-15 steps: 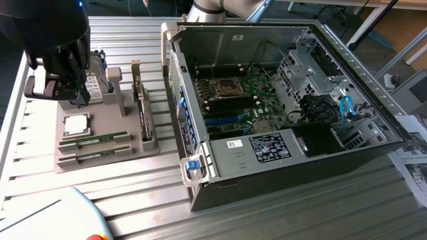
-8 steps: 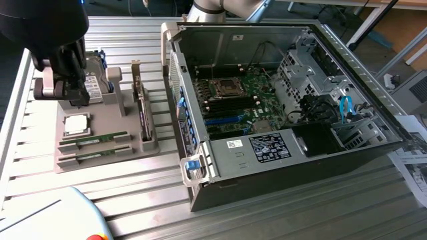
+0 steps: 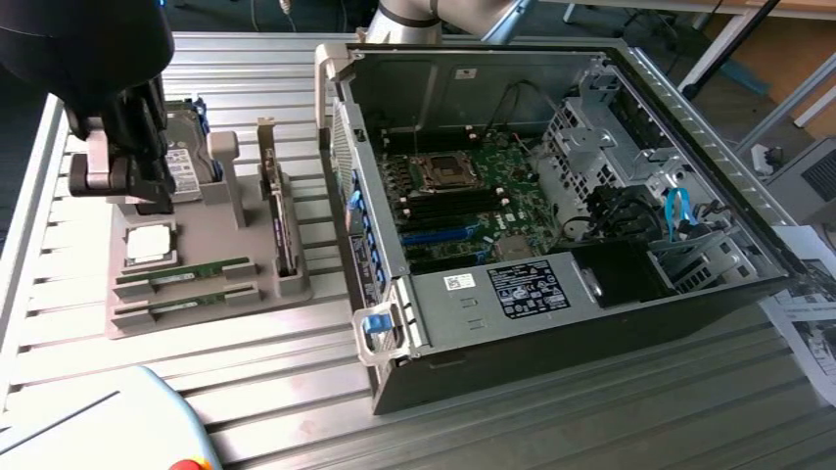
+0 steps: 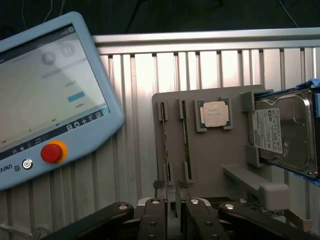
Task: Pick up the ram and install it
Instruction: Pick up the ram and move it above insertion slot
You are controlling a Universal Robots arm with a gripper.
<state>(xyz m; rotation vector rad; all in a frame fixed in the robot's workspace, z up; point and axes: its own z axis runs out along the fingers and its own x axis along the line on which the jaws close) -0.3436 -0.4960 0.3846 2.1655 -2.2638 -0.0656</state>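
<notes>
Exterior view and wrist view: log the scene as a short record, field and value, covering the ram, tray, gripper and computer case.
ram: two green sticks side by side in tray slots, neither lifted
tray: grey, on the slatted table
processor: lying in the tray beside the ram
hard drive: at the tray's end, past the processor
gripper: above the tray in line with the ram, clear of it
case: open, motherboard exposed
pendant: on the table next to the tray
status: ram not yet picked up
</notes>
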